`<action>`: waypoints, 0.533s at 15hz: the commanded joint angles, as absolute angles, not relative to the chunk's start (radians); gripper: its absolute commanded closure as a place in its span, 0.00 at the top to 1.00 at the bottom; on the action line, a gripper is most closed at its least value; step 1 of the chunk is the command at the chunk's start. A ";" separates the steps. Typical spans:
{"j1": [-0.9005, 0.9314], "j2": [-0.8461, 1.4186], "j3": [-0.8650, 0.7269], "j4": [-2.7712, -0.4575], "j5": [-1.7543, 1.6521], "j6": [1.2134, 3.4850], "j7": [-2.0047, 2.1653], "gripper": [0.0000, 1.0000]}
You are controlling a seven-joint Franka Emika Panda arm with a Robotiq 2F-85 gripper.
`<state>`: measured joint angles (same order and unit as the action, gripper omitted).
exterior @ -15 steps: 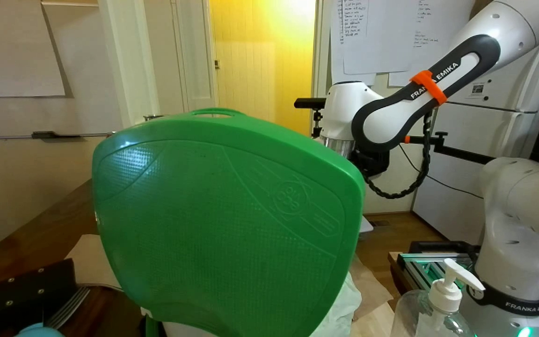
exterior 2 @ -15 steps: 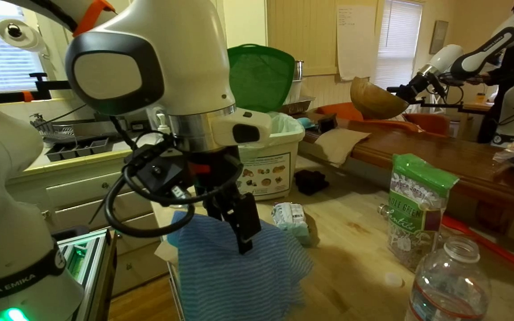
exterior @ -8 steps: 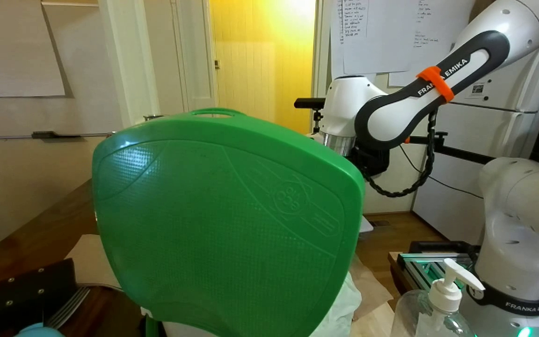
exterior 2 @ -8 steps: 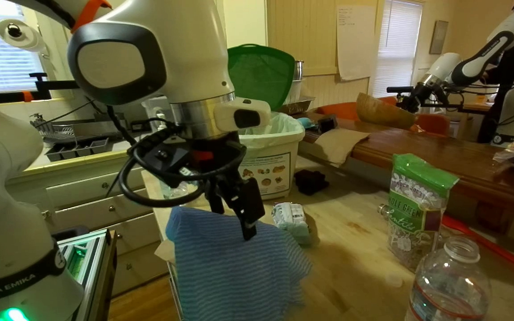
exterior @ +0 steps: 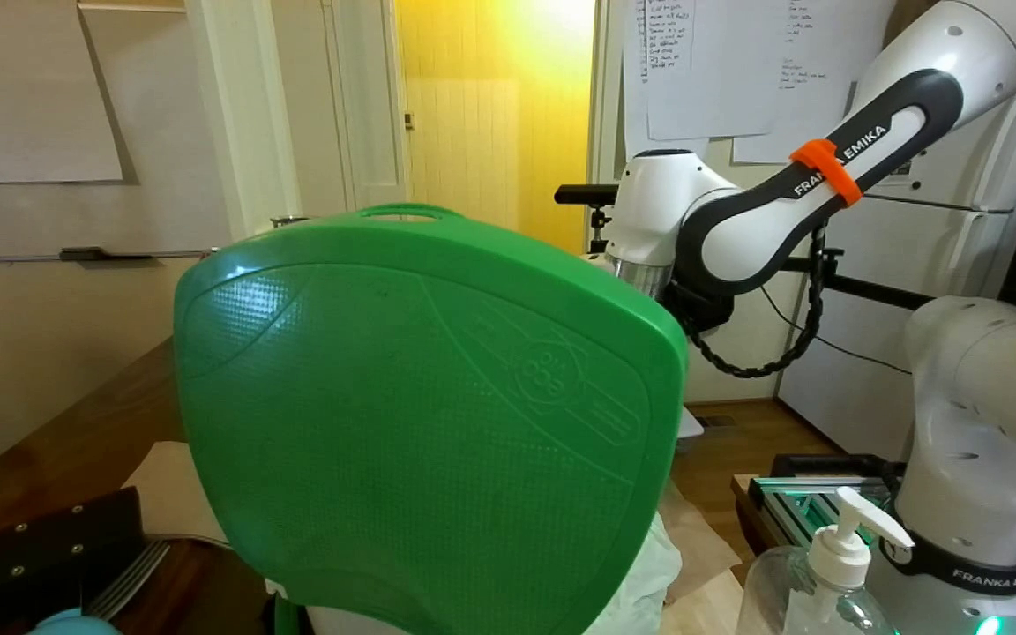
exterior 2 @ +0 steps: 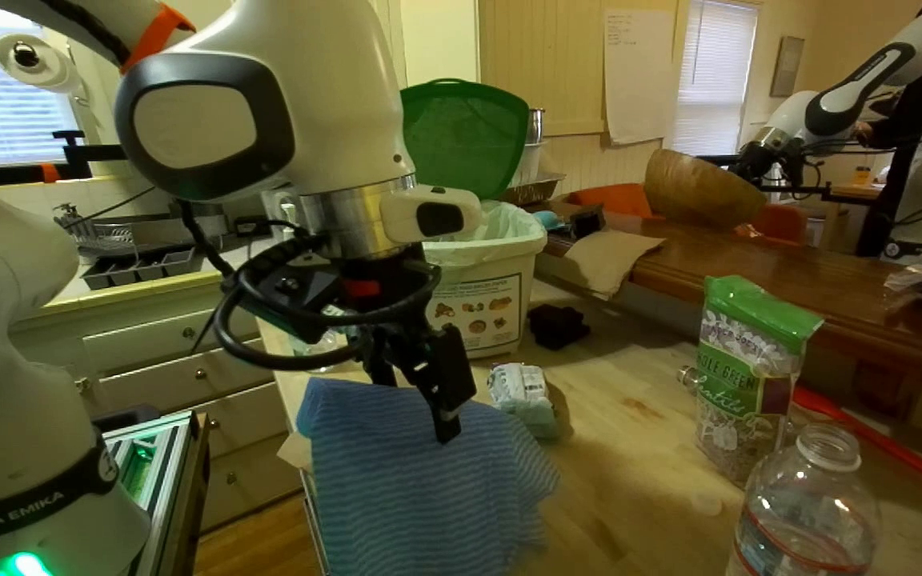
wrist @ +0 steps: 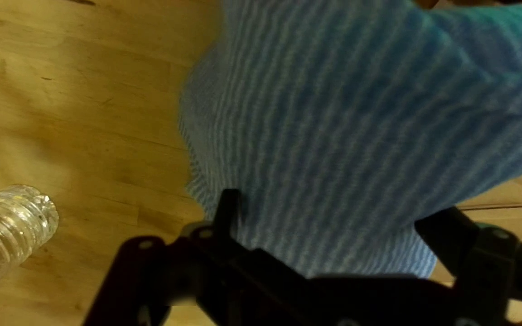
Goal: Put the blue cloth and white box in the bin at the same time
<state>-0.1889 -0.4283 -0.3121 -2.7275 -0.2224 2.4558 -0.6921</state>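
Jaws stand wide apart with nothing clamped between them, poised over a striped blue cloth (wrist: 333,136) on the bench (exterior 2: 621,480); whether the fingertips (wrist: 229,203) touch the fabric cannot be told. Over the past second the jaws have lifted slightly, then dipped, and the cloth's upper edge has shifted a little; with no grip taken, the pickup appears still ahead. Just beside the cloth sits a small white packet (exterior 2: 521,392), presumably the task's box, unmoved; taking both at once will likely call for a single grasp. Beyond them the bin (exterior 2: 477,312) waits at the bench's far end, lid up. Only the wrist view shows cloth spanning the gap between the jaws, yet it takes in neither packet nor bin. In an exterior view the raised green lid (exterior: 429,414) blocks cloth, packet and jaws from sight, though a fork (exterior: 130,578) that no other view picks up appears there. Across the room, another robot arm (exterior 2: 853,96) shifts a wooden bowl (exterior 2: 701,188), apparently no part of this job.
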 commanded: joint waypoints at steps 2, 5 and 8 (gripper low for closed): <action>-0.204 -0.408 -0.307 -2.752 -0.255 2.552 -0.683 1.00; -0.201 -0.381 -0.310 -2.746 -0.239 2.570 -0.677 1.00; -0.203 -0.361 -0.310 -2.746 -0.232 2.557 -0.664 1.00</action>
